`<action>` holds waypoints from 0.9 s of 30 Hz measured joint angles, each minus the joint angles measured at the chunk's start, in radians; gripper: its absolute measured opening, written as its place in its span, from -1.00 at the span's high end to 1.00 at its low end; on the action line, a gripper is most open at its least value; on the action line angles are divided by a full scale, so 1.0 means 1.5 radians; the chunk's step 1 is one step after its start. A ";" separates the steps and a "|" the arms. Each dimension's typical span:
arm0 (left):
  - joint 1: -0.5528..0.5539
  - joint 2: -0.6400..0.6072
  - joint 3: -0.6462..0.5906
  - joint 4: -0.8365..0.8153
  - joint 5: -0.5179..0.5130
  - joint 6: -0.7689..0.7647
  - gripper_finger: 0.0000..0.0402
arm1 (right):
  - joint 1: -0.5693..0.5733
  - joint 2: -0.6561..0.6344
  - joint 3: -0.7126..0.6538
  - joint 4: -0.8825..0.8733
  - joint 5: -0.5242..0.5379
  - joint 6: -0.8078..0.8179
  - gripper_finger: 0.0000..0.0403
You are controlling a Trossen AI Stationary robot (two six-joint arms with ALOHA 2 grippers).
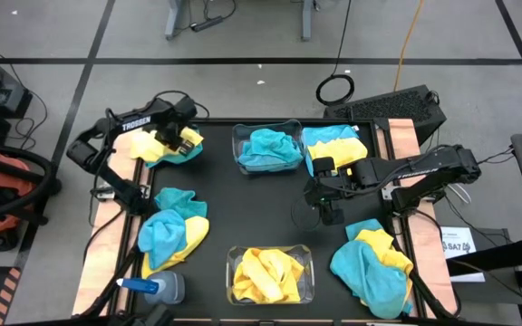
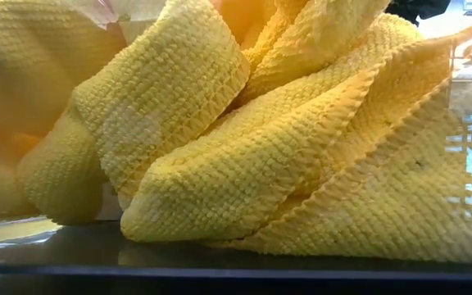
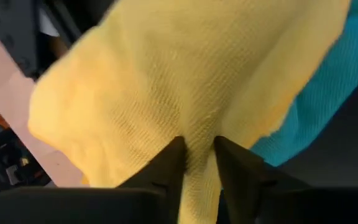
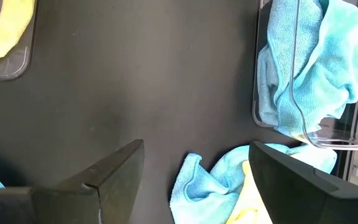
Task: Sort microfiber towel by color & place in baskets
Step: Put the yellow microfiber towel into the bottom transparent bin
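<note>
Yellow towel [image 3: 185, 81] at the table's far-left corner, between the left gripper [image 1: 186, 140] fingers, closing on a fold. Best lifted clear of the blue cloth beneath, then carried to the near basket [image 1: 308, 272] of yellows. Right gripper [image 1: 330, 214] mid-table, part open, empty.

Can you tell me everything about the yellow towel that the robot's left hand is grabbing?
The yellow towel is a soft, woven-looking microfiber cloth, bunched and crumpled. It sits at the table's far left corner, seen from above. The left gripper is closing on a fold of it with its two dark fingers. A turquoise towel lies right beside it, touching its edge.
</note>
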 joint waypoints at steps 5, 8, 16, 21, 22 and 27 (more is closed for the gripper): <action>-0.014 0.012 0.000 -0.020 0.010 0.015 0.95 | 0.000 0.000 0.000 0.000 0.000 0.003 -0.40; -0.032 0.009 0.000 -0.030 0.007 0.025 0.95 | 0.000 0.000 0.000 0.000 0.000 0.003 -0.40; -0.093 -0.062 0.025 -0.042 -0.025 0.026 0.98 | 0.000 0.000 0.000 0.000 0.000 0.001 -0.40; -0.139 -0.144 0.070 -0.050 -0.032 0.025 0.99 | 0.000 0.000 0.000 0.000 0.000 -0.001 -0.40; -0.148 -0.162 0.080 -0.052 -0.032 0.024 0.99 | 0.000 0.000 0.000 0.000 0.000 -0.001 -0.40; -0.211 -0.254 0.137 -0.052 -0.032 0.010 0.99 | 0.000 0.000 0.000 0.000 0.000 -0.001 -0.40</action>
